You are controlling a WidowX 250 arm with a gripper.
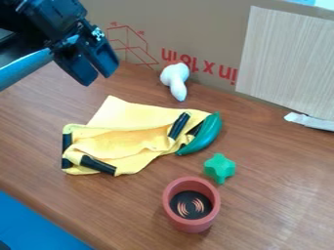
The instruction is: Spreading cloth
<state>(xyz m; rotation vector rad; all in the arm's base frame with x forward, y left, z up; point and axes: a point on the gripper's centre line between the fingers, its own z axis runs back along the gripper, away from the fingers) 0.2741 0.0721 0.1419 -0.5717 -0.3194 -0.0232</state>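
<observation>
Yellow cloth (124, 142) lies mid-desk (261, 161), partly spread at best. Back section looks fairly flat; front is folded and rumpled, black strips (98, 165) at odd angles. Green curved toy (204, 135) touches its right end. Your gripper (98, 79) is above, upper left, fingers slightly apart, holding nothing. Left for you, I judge: open the folds, draw the corners out, smooth.
</observation>
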